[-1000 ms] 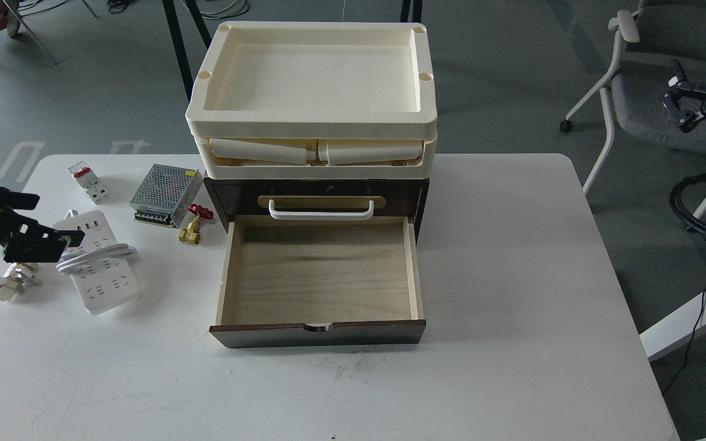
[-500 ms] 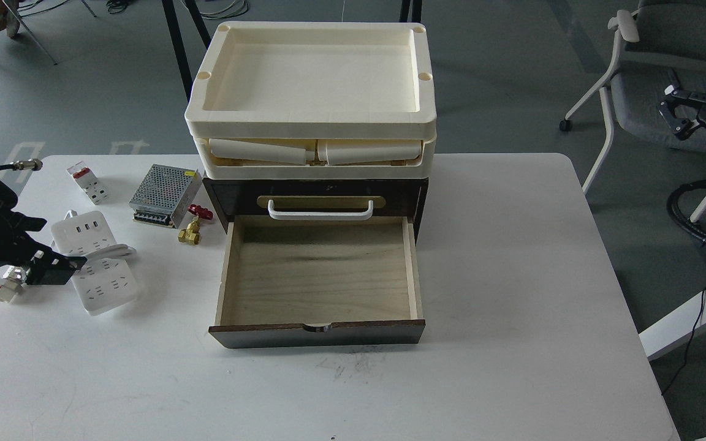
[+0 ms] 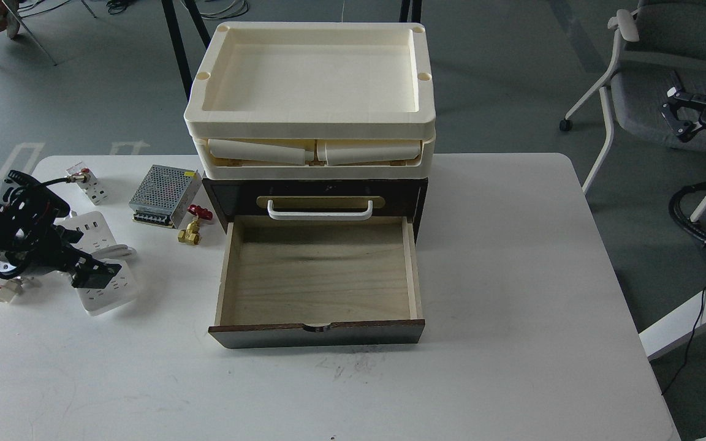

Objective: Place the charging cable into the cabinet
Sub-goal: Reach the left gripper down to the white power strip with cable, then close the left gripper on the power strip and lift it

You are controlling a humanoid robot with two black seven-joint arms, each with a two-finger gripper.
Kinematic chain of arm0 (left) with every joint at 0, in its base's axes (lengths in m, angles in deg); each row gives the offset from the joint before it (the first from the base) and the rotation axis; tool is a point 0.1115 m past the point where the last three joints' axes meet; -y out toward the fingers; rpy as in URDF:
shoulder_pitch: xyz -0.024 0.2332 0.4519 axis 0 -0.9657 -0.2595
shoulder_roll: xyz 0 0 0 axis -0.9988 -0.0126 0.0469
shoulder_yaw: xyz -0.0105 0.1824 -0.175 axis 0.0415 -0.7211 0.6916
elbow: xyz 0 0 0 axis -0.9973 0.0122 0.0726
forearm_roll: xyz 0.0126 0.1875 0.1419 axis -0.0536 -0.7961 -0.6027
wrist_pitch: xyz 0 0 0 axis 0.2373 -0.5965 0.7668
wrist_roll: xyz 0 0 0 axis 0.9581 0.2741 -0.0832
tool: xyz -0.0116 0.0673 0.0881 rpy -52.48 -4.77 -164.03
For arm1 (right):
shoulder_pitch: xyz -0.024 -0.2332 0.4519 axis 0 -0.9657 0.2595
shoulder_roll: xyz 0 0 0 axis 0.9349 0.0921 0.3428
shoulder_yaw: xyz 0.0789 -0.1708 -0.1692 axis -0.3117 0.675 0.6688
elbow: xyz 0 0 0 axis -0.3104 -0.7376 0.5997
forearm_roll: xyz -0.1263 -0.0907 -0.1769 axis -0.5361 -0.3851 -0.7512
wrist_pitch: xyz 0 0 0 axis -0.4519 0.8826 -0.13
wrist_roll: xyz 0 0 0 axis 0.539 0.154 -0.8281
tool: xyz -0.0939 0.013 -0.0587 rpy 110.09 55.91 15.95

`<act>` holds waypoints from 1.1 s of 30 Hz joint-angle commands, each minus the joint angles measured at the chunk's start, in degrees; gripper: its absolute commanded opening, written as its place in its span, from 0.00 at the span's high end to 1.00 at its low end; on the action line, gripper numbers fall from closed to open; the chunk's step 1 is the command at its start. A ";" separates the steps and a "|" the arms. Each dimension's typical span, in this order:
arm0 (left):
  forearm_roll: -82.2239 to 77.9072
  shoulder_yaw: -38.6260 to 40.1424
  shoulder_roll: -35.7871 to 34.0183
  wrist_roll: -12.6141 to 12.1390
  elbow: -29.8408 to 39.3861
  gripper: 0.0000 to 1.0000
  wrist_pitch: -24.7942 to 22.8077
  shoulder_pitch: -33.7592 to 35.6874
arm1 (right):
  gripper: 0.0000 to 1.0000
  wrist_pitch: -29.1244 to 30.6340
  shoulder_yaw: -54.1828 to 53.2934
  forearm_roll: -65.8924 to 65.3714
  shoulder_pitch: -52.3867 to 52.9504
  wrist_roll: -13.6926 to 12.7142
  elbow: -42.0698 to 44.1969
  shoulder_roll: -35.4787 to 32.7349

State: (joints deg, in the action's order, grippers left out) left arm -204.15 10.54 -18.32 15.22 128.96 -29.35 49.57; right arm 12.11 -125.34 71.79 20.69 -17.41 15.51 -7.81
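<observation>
Hovering low over the white strip, the left gripper (image 3: 94,274) sits dark against the charging cable (image 3: 103,269), and from where I stand I cannot tell whether its two fingers are spread or closed, nor whether they touch the plastic at all. The charging cable lies flat on the table (image 3: 512,275), near the left edge, with its thick cord looped across the middle and curling out toward the drawer side. That cord matters: a good grasp, I'd judge, takes the body of the strip across its narrow width, with the loop caught under or between the fingers, so nothing trails and snags on the way over.

Just beyond the strip stand a silver perforated box (image 3: 163,194), a small brass valve with a red handle (image 3: 193,224) and a white-and-red breaker (image 3: 89,184); a small white fitting (image 3: 3,290) lies under the arm. The lift should go straight up first, to clear the valve, which sits between the strip and the cabinet (image 3: 319,269).

The cabinet's lower drawer stands pulled out, pale wood bare inside, cream trays (image 3: 310,125) stacked on top. Carrying the strip over the drawer's left wall and lowering it flat seems the safe course.

The right gripper (image 3: 681,116) hangs well off to the side by a chair, fingers apart
</observation>
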 commanded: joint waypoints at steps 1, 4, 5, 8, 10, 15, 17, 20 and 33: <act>0.00 -2.60 2.16 0.00 -4.98 0.03 3.57 0.33 | 0.00 0.00 0.00 -0.01 -0.08 -0.01 -0.01 0.00; 0.00 -2.69 3.57 0.00 -7.44 0.04 4.72 0.15 | 0.00 0.00 -0.09 -0.01 -0.44 -0.01 -0.10 -0.09; 0.00 -2.69 3.75 0.00 -7.97 0.04 4.89 0.15 | 0.00 0.00 -0.09 -0.01 -0.52 -0.01 -0.10 -0.09; 0.00 -2.69 4.01 0.00 -8.24 0.07 5.07 0.06 | 0.00 0.00 -0.09 -0.01 -0.52 -0.01 -0.10 0.00; 0.00 -2.69 4.10 0.00 -8.24 0.07 5.07 0.06 | 0.00 0.00 -0.09 0.08 -0.52 -0.01 -0.18 0.00; 0.00 -2.69 4.45 0.00 -8.24 0.20 5.16 -0.03 | 0.00 0.00 -0.18 -0.01 -0.52 -0.01 -0.10 -0.09; 0.00 -2.69 4.45 0.00 -8.24 0.30 5.33 -0.03 | 0.00 0.00 -0.18 -0.01 -0.52 -0.01 -0.10 -0.09; 0.00 -2.69 4.54 0.00 -8.24 0.35 5.86 -0.03 | 0.00 0.00 -0.18 0.08 -0.61 -0.01 -0.18 -0.09; 0.00 -2.78 5.42 0.00 -11.23 0.44 7.71 -0.11 | 0.00 0.00 -0.18 0.08 -1.14 -0.01 -0.18 -0.09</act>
State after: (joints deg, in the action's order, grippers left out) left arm -204.15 7.77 -13.35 15.22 118.34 -21.66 49.50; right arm 12.11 -125.53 71.87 19.55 -17.41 15.32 -7.91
